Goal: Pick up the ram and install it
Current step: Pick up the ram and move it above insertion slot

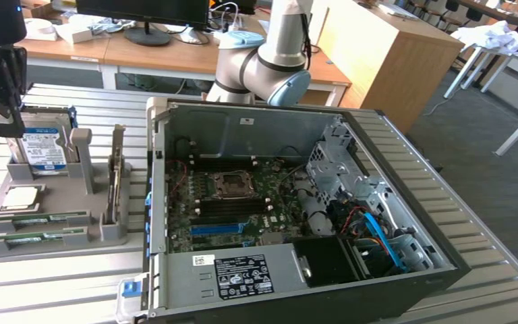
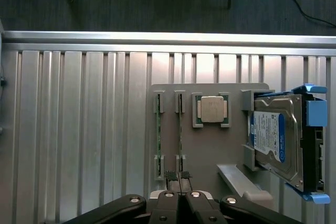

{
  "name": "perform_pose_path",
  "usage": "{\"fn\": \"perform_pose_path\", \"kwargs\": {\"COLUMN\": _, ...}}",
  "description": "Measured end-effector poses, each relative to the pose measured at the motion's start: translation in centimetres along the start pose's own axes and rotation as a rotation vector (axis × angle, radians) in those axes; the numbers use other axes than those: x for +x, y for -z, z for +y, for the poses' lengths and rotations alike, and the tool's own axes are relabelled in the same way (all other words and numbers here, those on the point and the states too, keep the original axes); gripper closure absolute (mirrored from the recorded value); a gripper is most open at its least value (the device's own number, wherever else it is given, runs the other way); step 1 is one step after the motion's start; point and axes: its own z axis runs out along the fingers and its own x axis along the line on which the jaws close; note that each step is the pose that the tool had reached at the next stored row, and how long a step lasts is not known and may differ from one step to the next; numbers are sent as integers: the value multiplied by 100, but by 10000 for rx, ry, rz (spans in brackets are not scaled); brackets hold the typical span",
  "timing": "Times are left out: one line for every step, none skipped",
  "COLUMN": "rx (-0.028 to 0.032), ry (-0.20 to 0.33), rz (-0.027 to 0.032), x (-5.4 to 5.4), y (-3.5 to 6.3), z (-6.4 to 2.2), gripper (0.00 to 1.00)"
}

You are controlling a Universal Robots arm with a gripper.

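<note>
Over grey plastic fixture tray [image 2: 207, 150] | ram [image 2: 180, 129], long slim green circuit-board stick: held edge-up in tray slots beside square silver processor [image 2: 212, 109], top edge thus presented for grasping | black end effector [image 2: 177, 176]: closed, nothing gripped, tips poised over ram's end | installation: not begun

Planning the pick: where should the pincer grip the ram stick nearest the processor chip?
Probably mid-length, from straight above, closing across its two flat faces: the ram stick stands on edge in the grey holder, whose end brackets cover both tips.
</note>
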Motion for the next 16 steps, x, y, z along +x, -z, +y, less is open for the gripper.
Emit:
{"fn": "perform_pose_path", "kwargs": {"rx": 0, "ry": 0, "rz": 0, "x": 0, "y": 0, "z": 0, "gripper": 90}}
{"fn": "perform_pose_path", "kwargs": {"rx": 0, "ry": 0, "rz": 0, "x": 0, "y": 0, "z": 0, "gripper": 90}}
{"fn": "perform_pose_path", "kwargs": {"rx": -1, "ry": 0, "rz": 0, "x": 0, "y": 0, "z": 0, "gripper": 90}}
{"fn": "perform_pose_path", "kwargs": {"rx": 0, "ry": 0, "rz": 0, "x": 0, "y": 0, "z": 0, "gripper": 90}}
{"fn": "perform_pose_path", "kwargs": {"rx": -1, "ry": 1, "rz": 0, "x": 0, "y": 0, "z": 0, "gripper": 90}}
{"fn": "perform_pose_path", "kwargs": {"rx": 0, "ry": 0, "rz": 0, "x": 0, "y": 0, "z": 0, "gripper": 90}}
{"fn": "perform_pose_path", "kwargs": {"rx": 0, "ry": 0, "rz": 0, "x": 0, "y": 0, "z": 0, "gripper": 90}}
{"fn": "perform_pose_path", "kwargs": {"rx": 0, "ry": -1, "rz": 0, "x": 0, "y": 0, "z": 0, "gripper": 89}}
{"fn": "perform_pose_path", "kwargs": {"rx": 0, "ry": 0, "rz": 0, "x": 1, "y": 0, "z": 0, "gripper": 83}}
{"fn": "perform_pose_path", "kwargs": {"rx": -1, "ry": 0, "rz": 0, "x": 1, "y": 0, "z": 0, "gripper": 83}}
{"fn": "perform_pose_path", "kwargs": {"rx": 0, "ry": 0, "rz": 0, "x": 1, "y": 0, "z": 0, "gripper": 77}}
{"fn": "perform_pose_path", "kwargs": {"rx": 0, "ry": 0, "rz": 0, "x": 1, "y": 0, "z": 0, "gripper": 77}}
{"fn": "perform_pose_path", "kwargs": {"rx": -1, "ry": 0, "rz": 0, "x": 1, "y": 0, "z": 0, "gripper": 70}}
{"fn": "perform_pose_path", "kwargs": {"rx": 0, "ry": 0, "rz": 0, "x": 1, "y": 0, "z": 0, "gripper": 70}}
{"fn": "perform_pose_path", "kwargs": {"rx": 0, "ry": 0, "rz": 0, "x": 1, "y": 0, "z": 0, "gripper": 70}}
{"fn": "perform_pose_path", "kwargs": {"rx": 0, "ry": 0, "rz": 0, "x": 1, "y": 0, "z": 0, "gripper": 70}}
